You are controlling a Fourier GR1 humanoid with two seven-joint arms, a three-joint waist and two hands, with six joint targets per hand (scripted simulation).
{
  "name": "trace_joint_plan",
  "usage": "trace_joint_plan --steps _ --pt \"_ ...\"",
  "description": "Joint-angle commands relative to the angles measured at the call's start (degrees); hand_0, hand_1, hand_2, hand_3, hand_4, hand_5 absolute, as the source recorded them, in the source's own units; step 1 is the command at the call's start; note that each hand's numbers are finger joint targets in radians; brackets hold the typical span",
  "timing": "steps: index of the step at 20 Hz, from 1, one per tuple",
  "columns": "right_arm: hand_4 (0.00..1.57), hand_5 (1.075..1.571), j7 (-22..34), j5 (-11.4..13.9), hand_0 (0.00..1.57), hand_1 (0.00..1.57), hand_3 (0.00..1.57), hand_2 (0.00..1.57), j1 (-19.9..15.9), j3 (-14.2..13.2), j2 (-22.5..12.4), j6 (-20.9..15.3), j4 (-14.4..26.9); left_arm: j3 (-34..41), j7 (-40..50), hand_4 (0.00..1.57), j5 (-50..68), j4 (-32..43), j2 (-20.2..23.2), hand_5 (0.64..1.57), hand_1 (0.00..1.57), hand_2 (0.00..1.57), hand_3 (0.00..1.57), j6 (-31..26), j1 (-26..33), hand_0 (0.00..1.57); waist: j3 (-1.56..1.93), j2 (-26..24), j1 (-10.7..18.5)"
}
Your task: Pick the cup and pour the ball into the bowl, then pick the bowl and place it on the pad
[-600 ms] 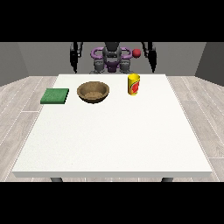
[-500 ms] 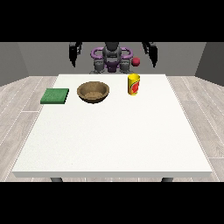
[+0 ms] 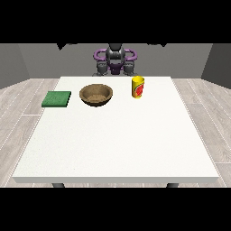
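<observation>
Both hands have risen out of view since earlier; yellow cylindrical cup [image 3: 138, 86] stands beside brown wooden bowl [image 3: 96, 94], so finger state is unknown.

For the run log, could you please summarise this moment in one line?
yellow cup: upright, untouched | brown wooden bowl: beside it | green square pad: bare | hands: unseen

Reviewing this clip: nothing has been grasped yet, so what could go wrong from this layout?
The cup stands upright close beside the bowl; a reach for it may knock it over, or the pour may miss the bowl. The pad lies near the table edge at the view's left, so the bowl may end up overhanging. No ball is visible.
</observation>
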Motion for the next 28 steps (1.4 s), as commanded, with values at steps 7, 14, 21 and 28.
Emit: trace_joint_plan --steps 7,14,21,28 --pt "0.00 1.570 -5.45 -0.85 0.00 0.00 0.00 0.00 -1.33 -3.40 0.55 1.93 0.05 4.88 -3.77 0.00 3.30 -0.07 1.92 1.541 0.00 0.00 0.00 -2.12 -4.58 0.00 0.00 9.51 0.49" --pt "0.00 1.570 -10.81 -0.78 0.00 0.00 0.00 0.00 -1.52 -3.96 0.69 4.04 3.81 2.44 -23.67 0.00 -3.12 11.22 -2.68 1.524 0.00 0.00 0.00 -3.00 -1.62 0.00 -0.01 14.15 -1.04" --pt "0.00 1.571 -19.85 1.21 0.00 0.00 0.00 0.00 -5.10 -4.67 0.75 4.84 8.09 3.73 -38.40 0.00 -5.15 25.38 -4.23 1.520 0.00 0.00 0.00 -1.42 -6.92 0.00 -0.02 21.39 -2.44" --pt "0.00 1.570 -15.51 -2.73 0.00 0.00 0.00 0.00 -6.47 -6.07 -1.43 8.19 8.60 4.83 -49.01 0.00 -8.50 42.62 -5.81 1.517 0.00 0.00 0.00 3.91 -13.11 0.00 -0.03 21.37 -4.67"
